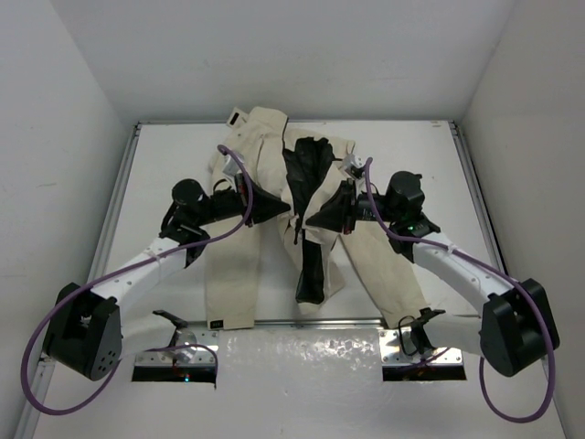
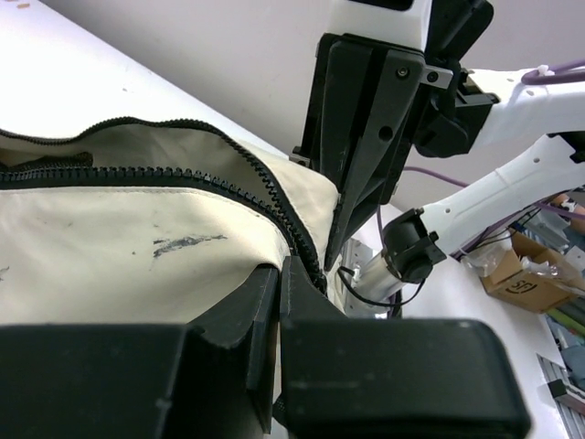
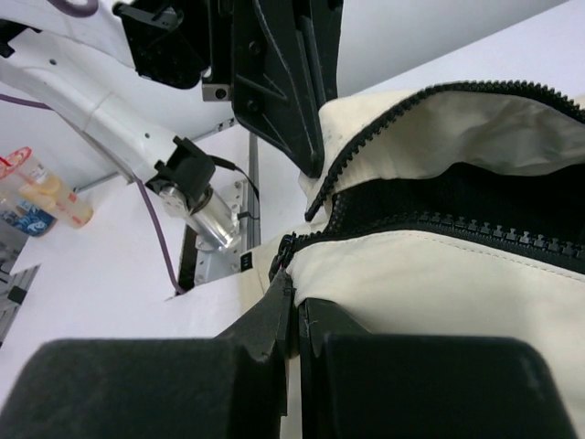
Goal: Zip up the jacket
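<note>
The jacket (image 1: 233, 274) lies open on the worktop (image 1: 155, 165). Its long axis runs far to near, with both sleeves reaching toward the arm bases. The left gripper (image 1: 285, 208) and right gripper (image 1: 307, 221) meet at its front opening. The wrist views show the 2 pairs of fingers clenched on the jacket's edges beside the unjoined zipper teeth (image 2: 228, 169).

text: none legible | cardboard box (image 2: 526, 274) label: blurred | bottles (image 3: 46, 197): unreadable
</note>
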Controlling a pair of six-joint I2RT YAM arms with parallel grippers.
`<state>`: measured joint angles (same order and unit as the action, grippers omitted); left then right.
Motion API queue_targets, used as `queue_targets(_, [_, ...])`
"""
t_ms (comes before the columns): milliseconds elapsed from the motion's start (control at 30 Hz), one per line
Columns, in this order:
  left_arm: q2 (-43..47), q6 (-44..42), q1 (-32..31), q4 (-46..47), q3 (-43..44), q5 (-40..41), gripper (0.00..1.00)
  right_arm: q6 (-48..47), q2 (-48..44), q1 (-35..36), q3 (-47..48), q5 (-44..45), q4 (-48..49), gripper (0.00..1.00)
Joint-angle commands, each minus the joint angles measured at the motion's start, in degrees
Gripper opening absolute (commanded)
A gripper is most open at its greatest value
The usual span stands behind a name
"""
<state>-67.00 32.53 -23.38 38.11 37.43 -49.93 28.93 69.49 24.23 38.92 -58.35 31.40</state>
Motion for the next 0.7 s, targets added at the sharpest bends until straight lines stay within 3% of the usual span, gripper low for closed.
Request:
queue_targets(0, [1.35, -0.71, -1.06, 4.43, -0.77, -0.60, 0.00, 2.45, 0.29, 0.56, 0.29, -1.42, 8.41, 0.00])
queue_targets(267, [1.26, -0.28, -1.32, 6.01, -1.04, -0.34, 0.00, 7.01, 1.52, 0.82, -1.12, -1.15, 15.80, 0.00])
queue_targets(667, [1.96, 1.74, -1.32, 9.27, -1.66, -1.75, 0.00, 4.30, 1.96, 1.00, -1.48, 1.83, 13.25, 0.00])
